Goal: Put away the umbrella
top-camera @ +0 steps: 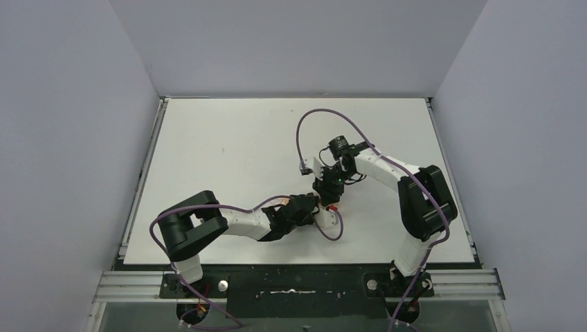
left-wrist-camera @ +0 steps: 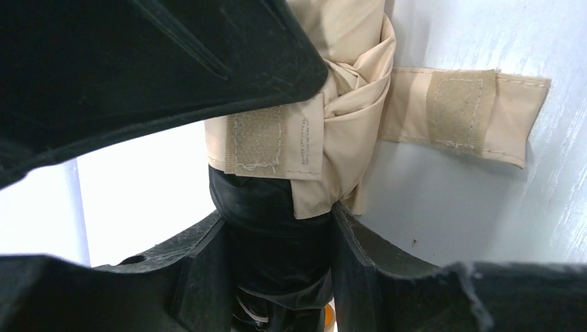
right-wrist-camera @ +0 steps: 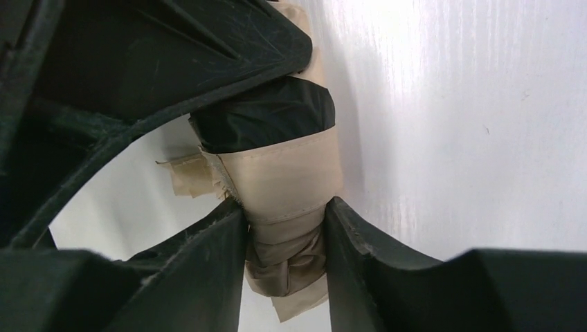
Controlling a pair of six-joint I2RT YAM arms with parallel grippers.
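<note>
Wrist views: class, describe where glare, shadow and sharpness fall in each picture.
Left wrist view: the table blows out white at lower left, the jaws are near-black with little detail, yet the umbrella strap's stitching is sharp. Right wrist view: glare whitens the table at top; the umbrella fabric is crisp between dark jaws.

Top external camera: mounted high above and well behind the umbrella (left-wrist-camera: 349,104), facing down over the whole table (top-camera: 228,152). Left and right wrist cameras: each very close to the umbrella, facing straight at it. Both wrist views share its wrapped tan fabric.
</note>
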